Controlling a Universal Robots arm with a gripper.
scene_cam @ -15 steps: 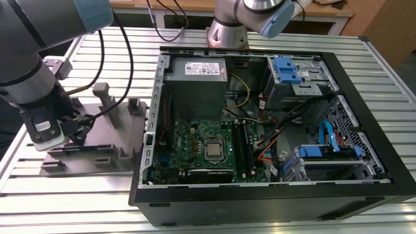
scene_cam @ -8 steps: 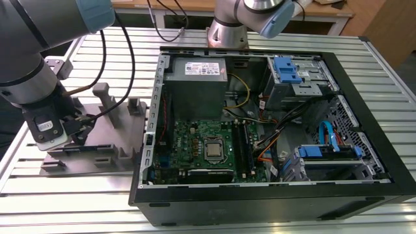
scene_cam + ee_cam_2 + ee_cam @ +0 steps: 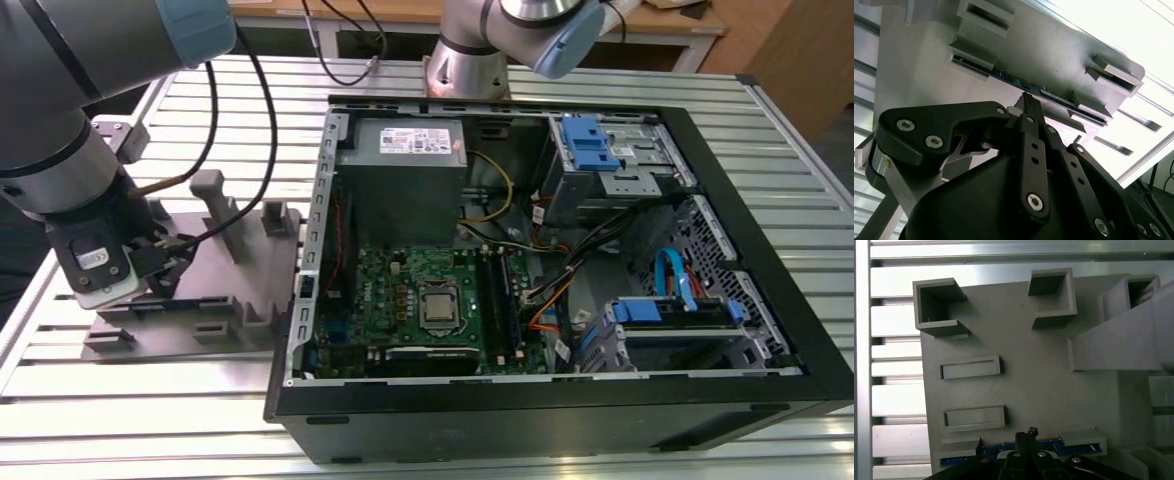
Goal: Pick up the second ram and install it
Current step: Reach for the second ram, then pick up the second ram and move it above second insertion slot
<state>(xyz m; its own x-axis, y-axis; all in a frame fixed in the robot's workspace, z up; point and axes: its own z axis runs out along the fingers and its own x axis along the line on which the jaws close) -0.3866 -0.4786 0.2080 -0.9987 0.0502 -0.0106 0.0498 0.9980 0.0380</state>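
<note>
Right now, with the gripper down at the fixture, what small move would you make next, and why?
Probably a short, straight lift away from the fixture plate, once the grip is confirmed. In the first wrist view the gripper sits at the middle of the second ram, whose ends rest in two slotted holders. Sideways motion could bind it there.

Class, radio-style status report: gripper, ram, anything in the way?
Gripper shut on ram, mid-length. Ram on edge in fixture, not lifted. Fixture's slot blocks hug both ram ends.
</note>
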